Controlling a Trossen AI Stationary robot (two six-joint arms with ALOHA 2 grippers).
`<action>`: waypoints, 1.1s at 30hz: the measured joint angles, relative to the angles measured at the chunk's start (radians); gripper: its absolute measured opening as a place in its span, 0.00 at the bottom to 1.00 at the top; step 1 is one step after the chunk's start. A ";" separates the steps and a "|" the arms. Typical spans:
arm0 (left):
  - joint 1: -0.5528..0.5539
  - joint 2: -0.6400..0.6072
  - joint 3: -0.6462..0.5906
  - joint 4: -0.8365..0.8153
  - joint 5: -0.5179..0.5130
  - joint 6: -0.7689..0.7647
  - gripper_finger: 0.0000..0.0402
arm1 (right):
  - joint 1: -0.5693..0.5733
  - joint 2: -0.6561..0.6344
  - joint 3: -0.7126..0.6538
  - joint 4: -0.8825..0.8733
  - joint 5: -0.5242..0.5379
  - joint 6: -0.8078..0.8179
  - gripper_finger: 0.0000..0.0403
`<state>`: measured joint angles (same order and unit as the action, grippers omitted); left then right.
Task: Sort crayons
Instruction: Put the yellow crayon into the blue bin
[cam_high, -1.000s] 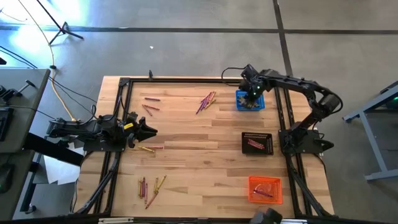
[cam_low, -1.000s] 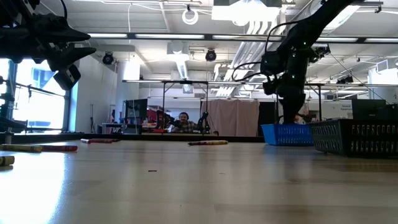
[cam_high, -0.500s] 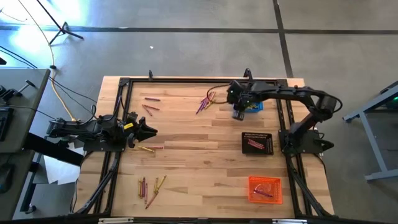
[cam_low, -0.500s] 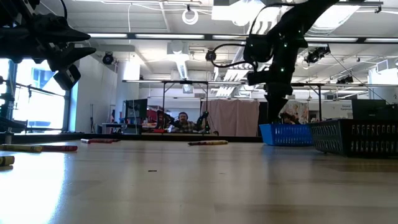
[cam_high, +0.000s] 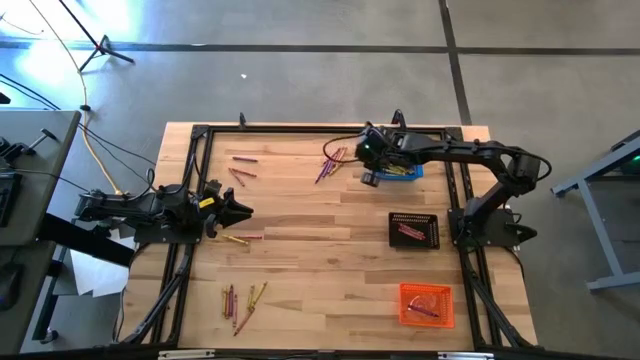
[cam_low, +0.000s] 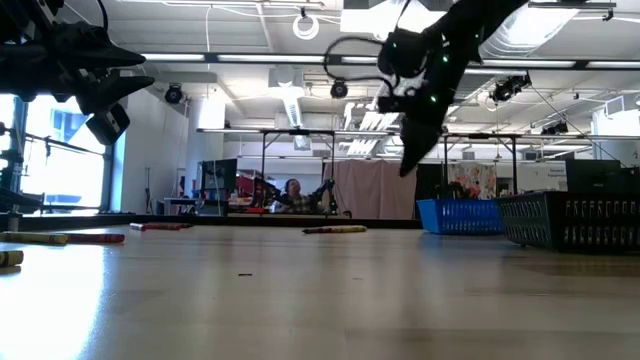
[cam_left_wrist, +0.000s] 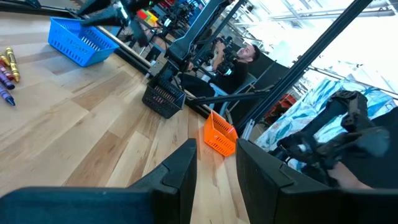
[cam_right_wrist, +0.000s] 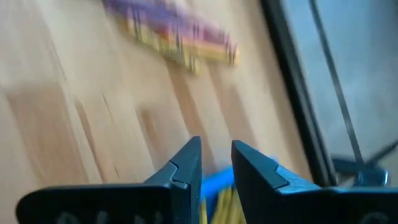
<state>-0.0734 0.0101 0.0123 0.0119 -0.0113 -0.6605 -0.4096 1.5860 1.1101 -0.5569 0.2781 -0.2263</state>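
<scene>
several crayons (cam_high: 334, 161) lay loose on the table (cam_high: 310, 225), some already in the blue basket (cam_high: 408, 170), black basket (cam_high: 414, 229) and orange basket (cam_high: 427, 304), while the right gripper (cam_high: 366, 168) hovered empty, jaws parted, and the left gripper (cam_high: 240, 209) waited open.

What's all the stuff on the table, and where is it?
Blue basket: one, far right of the table, yellow crayons inside.
Black basket: one, right side, middle, red crayons inside.
Orange basket: one, near right corner, a few crayons inside.
Mixed crayon pile: one bunch, purple, yellow and red, far middle, left of the blue basket.
Red crayons: a few, far left.
Crayons by the left arm: two, yellow and red.
Near-left crayon bunch: several, mixed colours.
Left hand: open, at the table's left edge.
Right hand: empty, between the blue basket and the mixed pile.
</scene>
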 joint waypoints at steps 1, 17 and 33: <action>0.000 0.000 0.000 0.000 0.000 0.000 0.25 | 0.005 0.000 0.014 0.028 -0.007 0.011 0.18; 0.000 0.000 0.000 0.000 0.000 0.000 0.25 | -0.076 0.137 0.021 0.402 -0.402 -0.025 0.18; 0.000 0.000 0.000 0.000 0.000 0.000 0.25 | -0.127 0.494 0.474 -0.181 -0.337 -0.231 0.18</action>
<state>-0.0736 0.0102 0.0123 0.0118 -0.0113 -0.6609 -0.5367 2.0795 1.5842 -0.7378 -0.0593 -0.4575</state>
